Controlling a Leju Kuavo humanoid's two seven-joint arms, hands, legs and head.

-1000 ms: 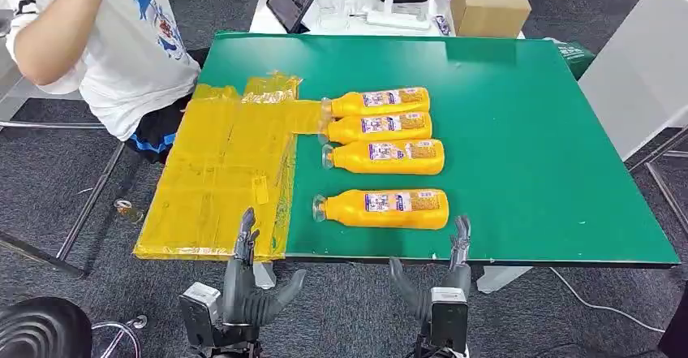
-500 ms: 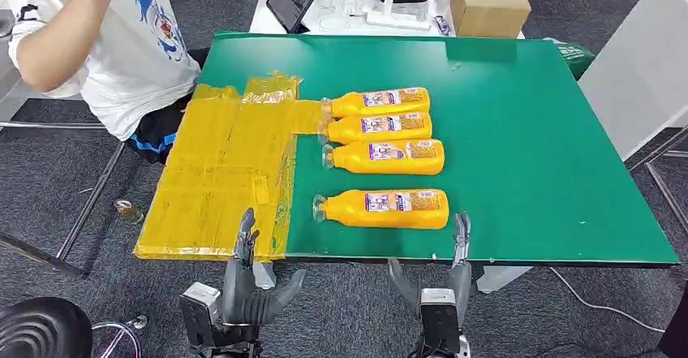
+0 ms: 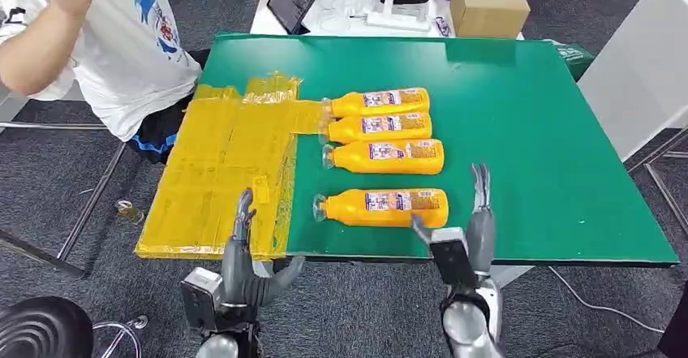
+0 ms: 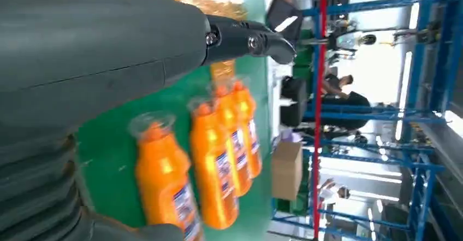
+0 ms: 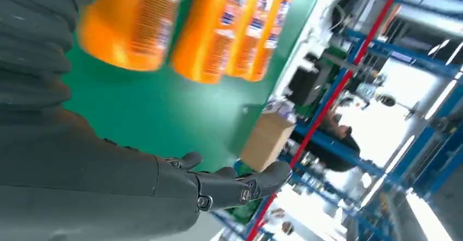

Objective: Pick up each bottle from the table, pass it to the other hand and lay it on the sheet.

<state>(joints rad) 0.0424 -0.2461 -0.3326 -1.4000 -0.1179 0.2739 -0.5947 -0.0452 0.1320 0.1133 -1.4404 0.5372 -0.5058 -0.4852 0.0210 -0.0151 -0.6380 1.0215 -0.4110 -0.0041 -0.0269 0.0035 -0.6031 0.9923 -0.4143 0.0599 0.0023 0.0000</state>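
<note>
The right hand is hovering in the lower middle of the head view, its fingers spread and holding nothing, just beside the base end of the nearest orange bottle. That bottle is lying on its side on the green table, cap pointing toward the left of the frame. The left hand is waiting low at the bottom left, over the near edge of the yellow sheet, fingers apart and empty too.

Three more orange bottles are lying in a row in the centre of the frame: the second bottle, the third bottle and the farthest bottle. The caps of the two farthest seem to be touching the sheet's edge, but their bodies are resting on the green.

By my reckoning, the job is barely starting: no bottle is lying fully on the sheet, none is being held, so all four are waiting for pick-up, hand-over and placing. A person in a white T-shirt is sitting at the upper left.
</note>
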